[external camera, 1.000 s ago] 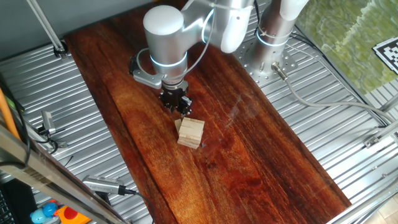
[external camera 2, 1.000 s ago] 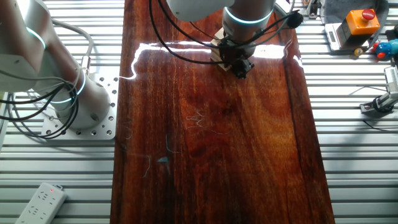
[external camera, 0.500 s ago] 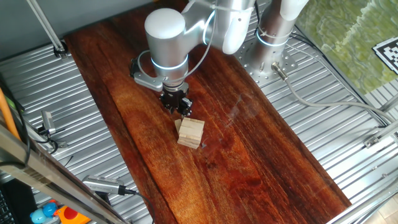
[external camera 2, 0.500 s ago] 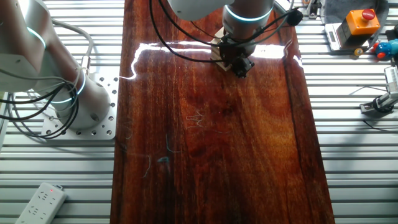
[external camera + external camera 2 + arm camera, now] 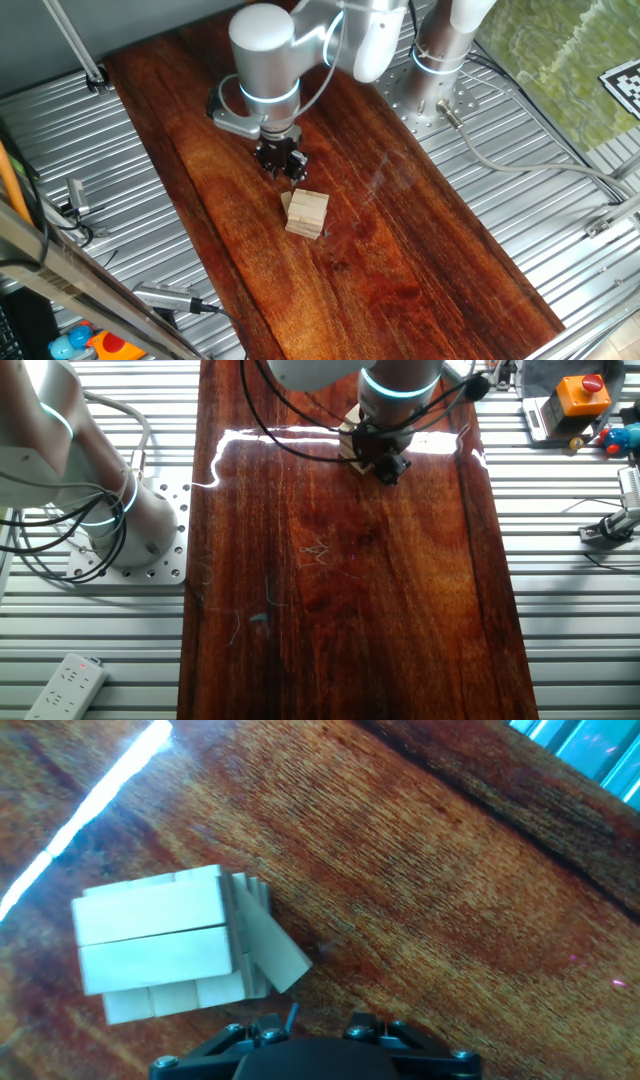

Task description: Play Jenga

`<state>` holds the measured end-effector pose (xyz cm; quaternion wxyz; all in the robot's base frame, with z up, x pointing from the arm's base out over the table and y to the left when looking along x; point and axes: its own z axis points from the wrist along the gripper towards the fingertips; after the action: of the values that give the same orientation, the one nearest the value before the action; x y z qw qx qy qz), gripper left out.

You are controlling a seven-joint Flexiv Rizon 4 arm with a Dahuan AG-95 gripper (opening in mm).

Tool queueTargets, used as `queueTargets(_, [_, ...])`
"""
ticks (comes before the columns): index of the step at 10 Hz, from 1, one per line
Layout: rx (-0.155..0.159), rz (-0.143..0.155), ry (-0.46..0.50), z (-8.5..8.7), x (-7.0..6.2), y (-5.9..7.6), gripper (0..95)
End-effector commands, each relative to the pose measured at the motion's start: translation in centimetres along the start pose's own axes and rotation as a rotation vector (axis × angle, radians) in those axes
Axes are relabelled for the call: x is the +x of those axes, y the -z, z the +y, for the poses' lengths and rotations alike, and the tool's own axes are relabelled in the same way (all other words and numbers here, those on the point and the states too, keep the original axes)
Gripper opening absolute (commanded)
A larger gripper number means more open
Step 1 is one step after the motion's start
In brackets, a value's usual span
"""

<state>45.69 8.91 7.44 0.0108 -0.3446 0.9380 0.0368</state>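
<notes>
Here one Jenga [image 5: 306, 213] stack stands beside one tool [image 5: 283, 172], grip partly open.

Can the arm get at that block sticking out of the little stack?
Probably yes. The gripper hangs just beside the stack, not touching it, and nothing lies between them on the board. The block juts out on the side facing the hand. The fingers are partly open.

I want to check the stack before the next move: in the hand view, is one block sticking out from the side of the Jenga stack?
Yes, one block juts out at an angle from the Jenga stack.
</notes>
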Motion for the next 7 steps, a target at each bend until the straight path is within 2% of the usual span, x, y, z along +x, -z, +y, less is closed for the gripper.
queueTargets(1, [0.016, 0.000, -0.002, -0.17, 0.04, -0.43, 38.0])
queueTargets(7, [0.019, -0.006, -0.028, -0.17, 0.04, -0.43, 38.0])
